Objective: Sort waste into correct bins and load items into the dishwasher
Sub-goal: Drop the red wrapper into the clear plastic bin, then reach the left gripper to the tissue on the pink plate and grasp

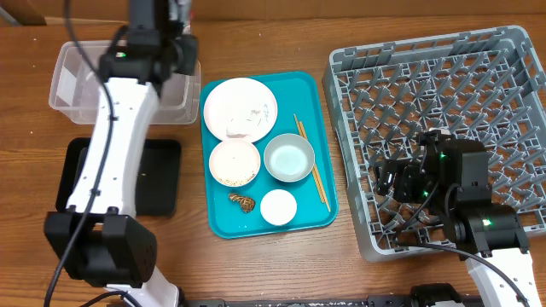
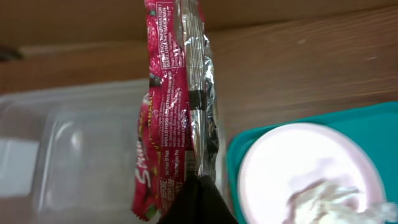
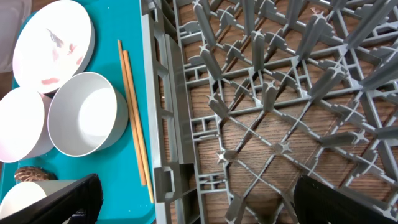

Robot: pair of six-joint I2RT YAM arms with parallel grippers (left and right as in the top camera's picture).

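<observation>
In the left wrist view my left gripper point(image 2: 196, 186) is shut on the crumpled red-and-silver wrapper point(image 2: 177, 99), which hangs over the right end of the clear tub point(image 2: 62, 155). On the teal tray point(image 1: 307, 85) lie the pink plate point(image 1: 241, 108) with a white tissue wad point(image 1: 243, 126), a pink bowl point(image 1: 234, 162), a pale blue bowl point(image 1: 289, 158), a white cup point(image 1: 278, 207), a brown scrap point(image 1: 242, 201) and chopsticks point(image 1: 311, 166). My right gripper point(image 3: 199, 208) stands open over the grey rack's point(image 3: 280, 93) left wall, nothing between its fingers.
The black tray point(image 1: 162, 175) lies below the clear tub point(image 1: 72, 81), partly under my left arm. The rack point(image 1: 435, 128) fills the right side, its pegs upright. Bare wooden table point(image 1: 281, 273) shows along the front.
</observation>
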